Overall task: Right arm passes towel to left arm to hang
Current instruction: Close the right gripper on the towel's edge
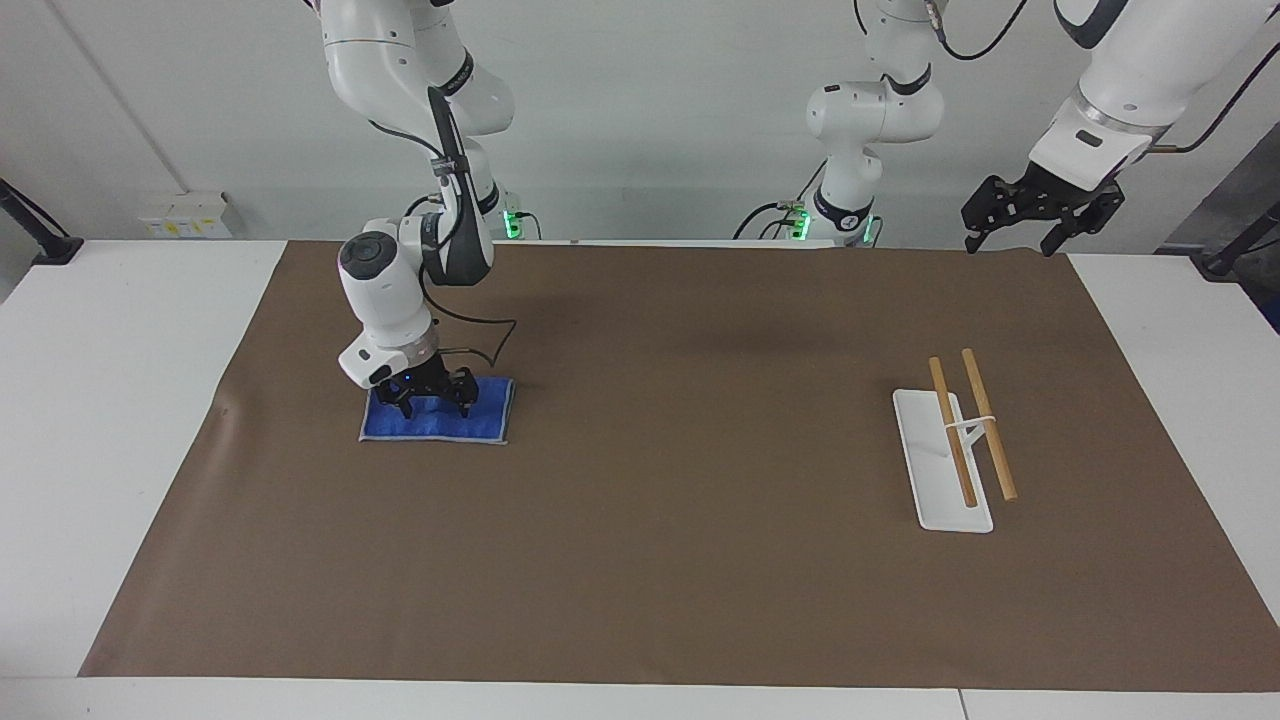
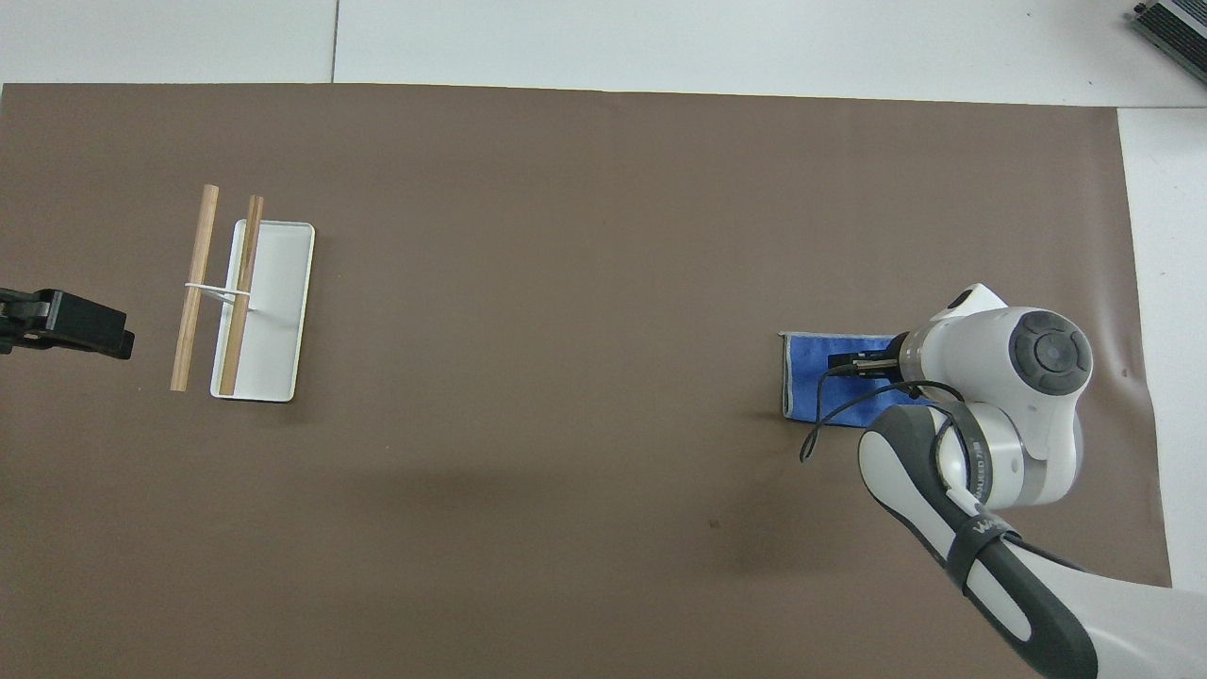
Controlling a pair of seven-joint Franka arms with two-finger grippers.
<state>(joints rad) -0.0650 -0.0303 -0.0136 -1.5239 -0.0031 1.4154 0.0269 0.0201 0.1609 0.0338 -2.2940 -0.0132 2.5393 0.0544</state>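
The right tool (image 1: 432, 398) is down on the towel (image 1: 437, 423) with its fingers spread wide, holding nothing. The towel lies flat on the brown mat (image 1: 680, 450), toward the right arm's end of the worktop (image 1: 120, 420). The left tool (image 1: 1040, 212) waits raised high over the mat at its own end of the worktop, open and empty. A wooden-barred rack (image 1: 955, 455) stands toward the left arm's end.

facing: high, toward robots | overhead: steeply down | shared: mat (image 1: 700, 450)
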